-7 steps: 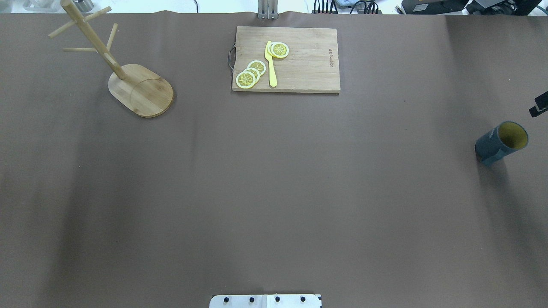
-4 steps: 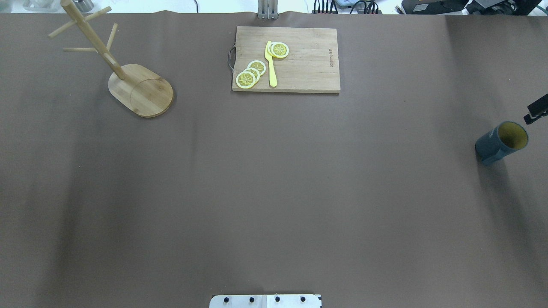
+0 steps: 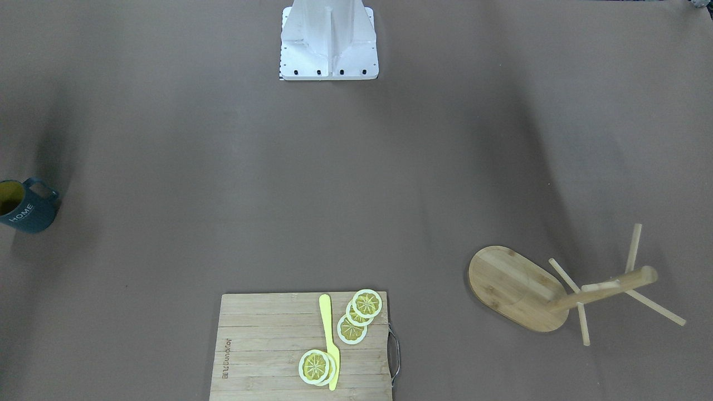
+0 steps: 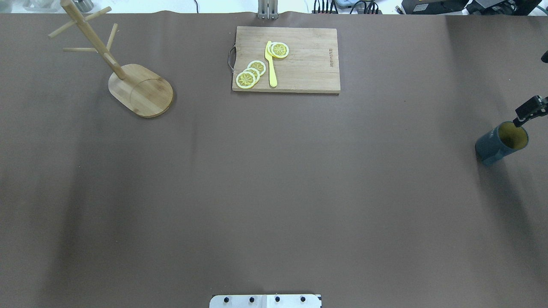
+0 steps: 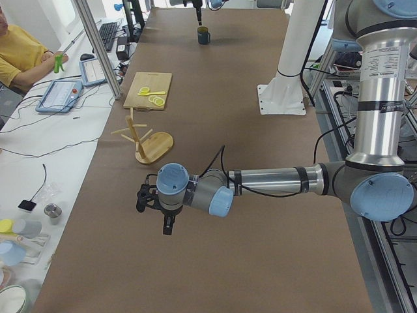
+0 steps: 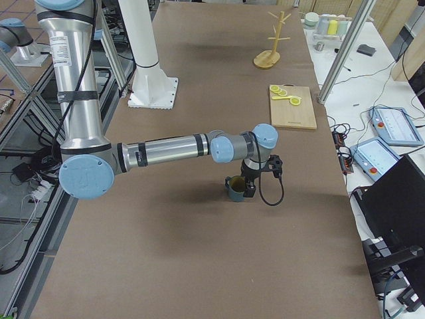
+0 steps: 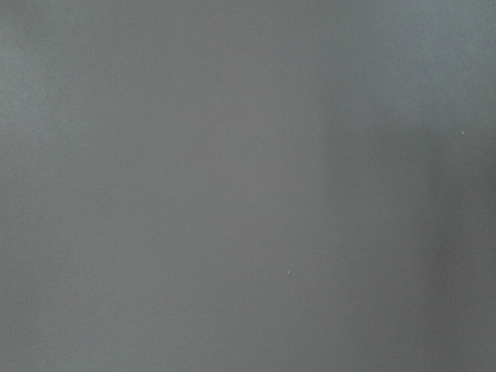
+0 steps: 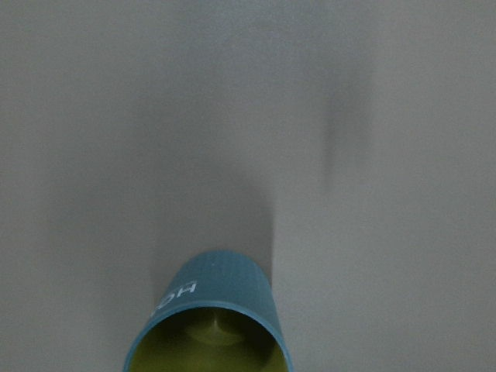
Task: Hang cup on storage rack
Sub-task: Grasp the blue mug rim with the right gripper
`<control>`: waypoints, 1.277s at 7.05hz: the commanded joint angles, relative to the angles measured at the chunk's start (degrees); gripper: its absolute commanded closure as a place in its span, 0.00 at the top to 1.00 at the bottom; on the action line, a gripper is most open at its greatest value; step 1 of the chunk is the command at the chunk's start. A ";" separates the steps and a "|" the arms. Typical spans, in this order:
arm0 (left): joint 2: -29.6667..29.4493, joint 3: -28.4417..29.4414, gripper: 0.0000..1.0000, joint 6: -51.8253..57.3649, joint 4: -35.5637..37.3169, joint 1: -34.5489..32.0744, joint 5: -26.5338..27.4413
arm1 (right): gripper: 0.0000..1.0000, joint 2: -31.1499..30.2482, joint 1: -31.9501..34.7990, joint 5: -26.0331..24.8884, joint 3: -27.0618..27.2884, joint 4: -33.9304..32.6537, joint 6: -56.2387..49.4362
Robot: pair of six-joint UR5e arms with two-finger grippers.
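The dark teal-blue cup [image 4: 492, 145] with "HOME" on its side stands upright at the table's right edge; its handle shows in the front-facing view [image 3: 25, 214]. It fills the bottom of the right wrist view [image 8: 213, 310], yellow inside. My right gripper [image 4: 525, 114] hangs just over the cup's far rim, mostly cut off by the frame edge; it is open. The bamboo storage rack [image 4: 139, 87] stands far left at the back. My left gripper [image 5: 167, 223] shows only in the exterior left view, above bare table; it is open.
A wooden cutting board [image 4: 308, 64] with lemon slices [image 4: 250, 73] and a yellow knife [image 4: 271, 64] lies at the back middle. The robot's white base plate [image 4: 265, 300] sits at the near edge. The left wrist view shows only brown table cover.
My right gripper has come further into the overhead view from the right edge, moving in toward the cup's far rim. The cup and rack have not moved.
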 commanded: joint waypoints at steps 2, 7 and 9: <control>-0.44 0.05 0.98 -0.39 0.31 0.00 -0.01 | 1.00 0.08 -1.48 0.19 -4.19 4.96 1.79; -0.88 0.05 0.98 -0.39 0.40 0.09 -0.10 | 0.00 0.08 -2.98 0.45 -4.19 4.96 1.96; -1.14 0.14 0.98 -0.39 0.40 0.09 -0.10 | 0.00 0.08 -2.98 0.98 -3.57 4.96 1.61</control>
